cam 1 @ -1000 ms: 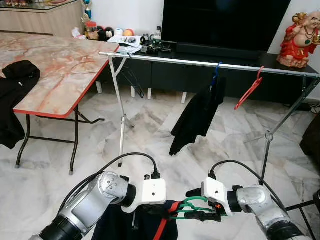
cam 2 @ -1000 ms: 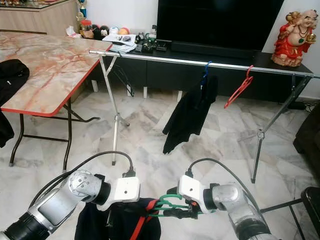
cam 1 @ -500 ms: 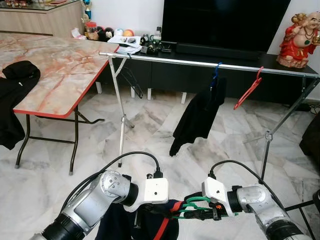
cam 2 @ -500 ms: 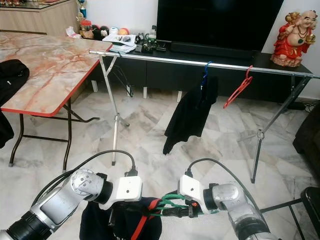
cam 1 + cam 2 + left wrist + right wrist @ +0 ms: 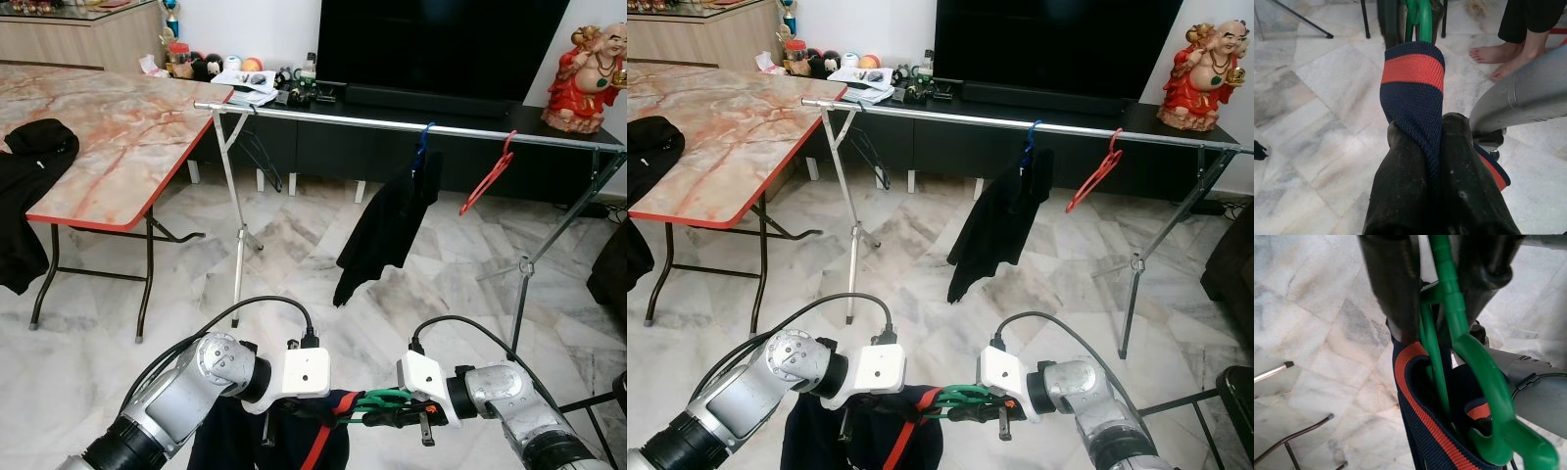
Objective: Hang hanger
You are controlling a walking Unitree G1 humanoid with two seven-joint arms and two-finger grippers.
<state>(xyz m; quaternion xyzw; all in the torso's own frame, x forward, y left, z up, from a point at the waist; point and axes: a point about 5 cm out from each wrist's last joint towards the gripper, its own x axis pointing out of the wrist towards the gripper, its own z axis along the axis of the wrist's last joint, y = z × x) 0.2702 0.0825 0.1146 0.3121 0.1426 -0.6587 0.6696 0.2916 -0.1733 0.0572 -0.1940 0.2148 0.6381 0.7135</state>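
Navy knit cloth with an orange band (image 5: 1413, 93), the collar of a dark garment (image 5: 862, 431), is pinched between the pressed-together fingers of the left gripper (image 5: 1427, 142), which sits low and well short of the long silver metal clothes rail (image 5: 392, 122), on the robot's near side of it. Just to the right, the green plastic hanger (image 5: 1449, 308) runs roughly level between the two wrists, its long axis pointing from the right gripper (image 5: 377, 419) toward the left one, with its hook curling by the right hand; the right gripper's black fingers (image 5: 1388, 289) are clamped on the hanger's stem, so this arm carries the hook and is the one to lead. The rail lies ahead and above both hands, crossing the view from the marble-patterned folding table with a red edge (image 5: 108, 137) toward the right. On it hang a black garment on a blue hanger (image 5: 387, 230) and, right of that, an empty red plastic hanger (image 5: 487, 176). The bare stretch of rail between the table and the black garment looks the likeliest spot, so the hook probably must rise and travel forward, turned across the rail.
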